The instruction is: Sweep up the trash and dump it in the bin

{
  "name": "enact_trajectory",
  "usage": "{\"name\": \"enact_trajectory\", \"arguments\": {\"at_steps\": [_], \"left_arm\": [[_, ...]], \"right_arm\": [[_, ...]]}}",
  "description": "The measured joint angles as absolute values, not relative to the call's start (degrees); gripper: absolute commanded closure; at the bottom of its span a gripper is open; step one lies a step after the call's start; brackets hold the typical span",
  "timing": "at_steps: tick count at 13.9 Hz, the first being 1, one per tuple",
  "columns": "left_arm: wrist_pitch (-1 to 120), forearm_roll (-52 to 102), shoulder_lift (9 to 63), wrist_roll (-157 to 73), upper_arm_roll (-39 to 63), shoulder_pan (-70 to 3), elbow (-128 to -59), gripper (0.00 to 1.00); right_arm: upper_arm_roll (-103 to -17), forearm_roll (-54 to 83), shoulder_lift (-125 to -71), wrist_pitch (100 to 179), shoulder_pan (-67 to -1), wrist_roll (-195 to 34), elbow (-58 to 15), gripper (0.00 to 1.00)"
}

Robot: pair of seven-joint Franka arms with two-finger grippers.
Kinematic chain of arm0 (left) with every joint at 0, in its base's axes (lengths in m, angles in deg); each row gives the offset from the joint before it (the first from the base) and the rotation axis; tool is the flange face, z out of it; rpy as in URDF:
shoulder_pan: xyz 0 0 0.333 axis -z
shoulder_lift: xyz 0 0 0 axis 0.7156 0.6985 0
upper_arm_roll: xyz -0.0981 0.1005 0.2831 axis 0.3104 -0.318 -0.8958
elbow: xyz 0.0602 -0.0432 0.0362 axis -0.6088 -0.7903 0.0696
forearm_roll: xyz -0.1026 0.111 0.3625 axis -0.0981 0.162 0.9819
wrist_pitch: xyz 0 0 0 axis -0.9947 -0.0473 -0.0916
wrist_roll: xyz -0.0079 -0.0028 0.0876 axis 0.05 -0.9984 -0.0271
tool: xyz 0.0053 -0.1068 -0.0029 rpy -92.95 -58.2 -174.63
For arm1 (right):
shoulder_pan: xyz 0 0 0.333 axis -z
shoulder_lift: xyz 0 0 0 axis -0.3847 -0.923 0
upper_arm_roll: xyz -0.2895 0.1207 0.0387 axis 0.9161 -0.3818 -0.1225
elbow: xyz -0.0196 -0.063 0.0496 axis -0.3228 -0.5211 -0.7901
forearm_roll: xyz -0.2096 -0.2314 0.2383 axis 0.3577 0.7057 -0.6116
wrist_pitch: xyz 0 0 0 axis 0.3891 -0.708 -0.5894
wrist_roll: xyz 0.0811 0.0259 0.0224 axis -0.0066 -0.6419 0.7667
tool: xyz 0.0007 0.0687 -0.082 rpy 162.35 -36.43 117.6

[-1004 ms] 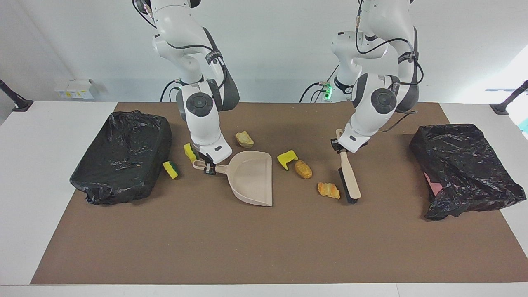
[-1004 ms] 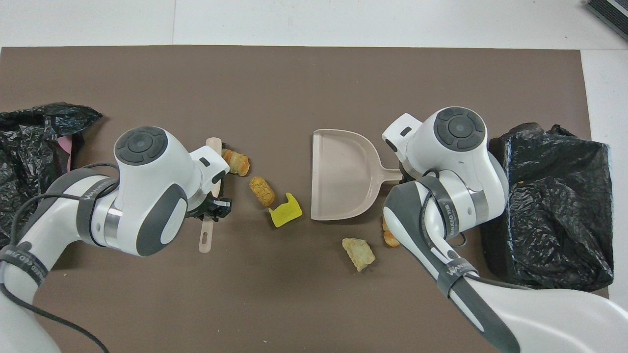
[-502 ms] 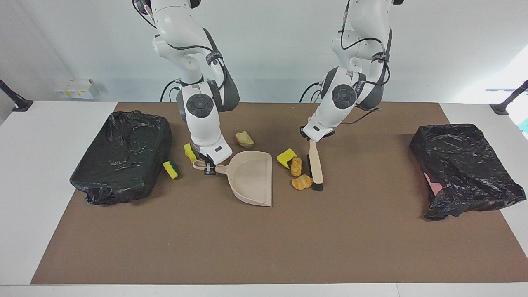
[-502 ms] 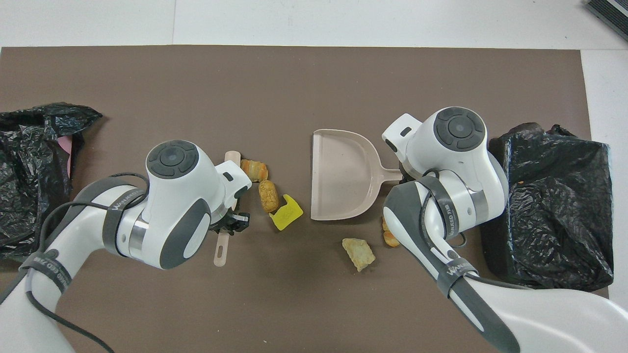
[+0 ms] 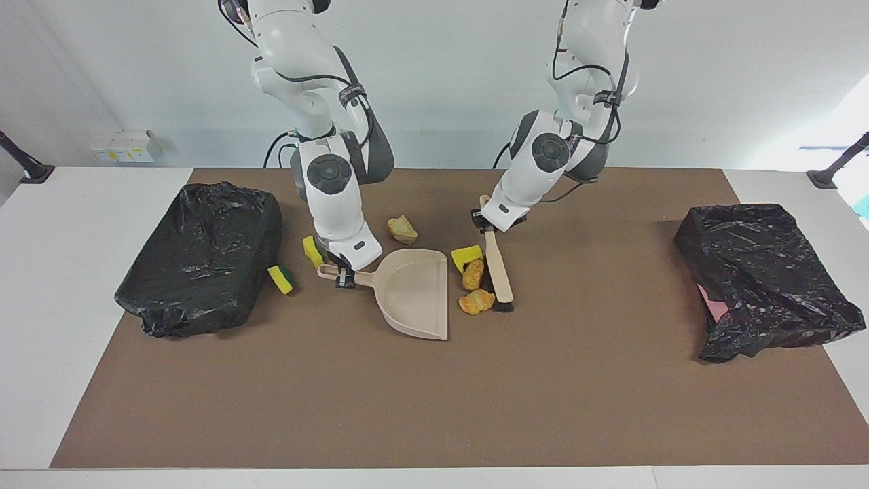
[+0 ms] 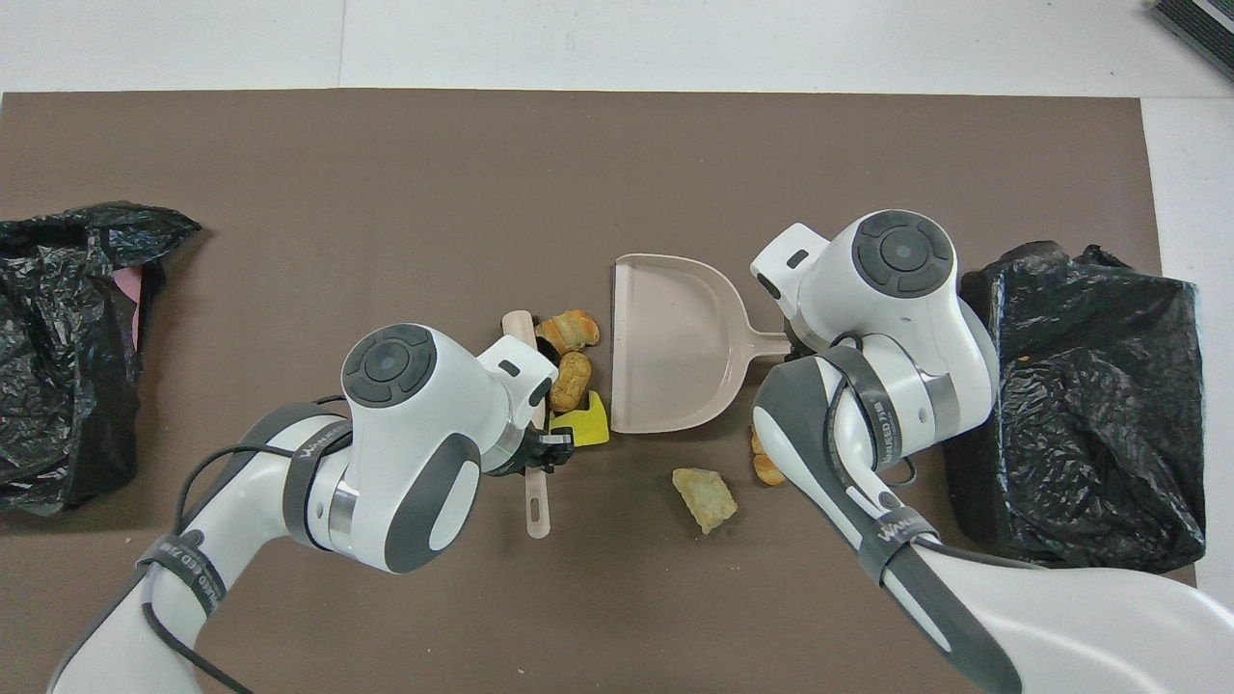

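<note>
My right gripper [image 5: 344, 275] is shut on the handle of the beige dustpan [image 5: 415, 292], which lies flat on the mat [image 6: 670, 337]. My left gripper [image 5: 490, 223] is shut on the handle of a brush [image 5: 498, 272], whose bristles rest on the mat [image 6: 536, 496]. A yellow sponge piece [image 5: 466, 256] and two orange lumps [image 5: 473, 274] [image 5: 476, 301] lie between brush and dustpan mouth, and show in the overhead view [image 6: 571, 378]. A tan lump [image 5: 402, 229] lies nearer the robots. Two sponge pieces [image 5: 312, 250] [image 5: 281, 279] lie by the right arm's bin.
A bin lined with a black bag [image 5: 200, 258] stands at the right arm's end of the table. A second black-bagged bin [image 5: 760, 278] stands at the left arm's end. Brown mat [image 5: 434, 407] covers the table.
My left gripper has swept the brush toward the dustpan, pushing the yellow sponge piece and two orange lumps up to its mouth. The right arm and dustpan have not moved.
</note>
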State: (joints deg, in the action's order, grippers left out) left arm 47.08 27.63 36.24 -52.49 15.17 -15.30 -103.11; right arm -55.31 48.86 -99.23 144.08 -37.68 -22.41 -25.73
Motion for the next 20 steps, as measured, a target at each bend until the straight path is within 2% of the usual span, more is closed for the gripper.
{"name": "enact_trajectory", "arguments": {"at_steps": [4,8,15,20], "left_arm": [[55.3,21.6,41.0,-52.7,16.6,-10.2,-99.9,1.0],[54.8,20.3,42.3,-55.5,17.9,-10.0,-96.1,1.0],[47.2,19.9,35.6,-64.4,16.6,-11.0,-93.9,1.0],[40.4,26.0,33.6,-64.3,15.6,-16.1,-93.9,1.0]], "right_arm": [[-55.3,48.9,-99.2,144.1,-37.7,-22.4,-25.8,1.0],[-55.3,48.9,-99.3,144.1,-37.6,-22.4,-25.8,1.0],[-55.3,48.9,-99.3,144.1,-37.6,-22.4,-25.8,1.0],[-55.3,48.9,-99.3,144.1,-37.2,-22.4,-25.8,1.0]]}}
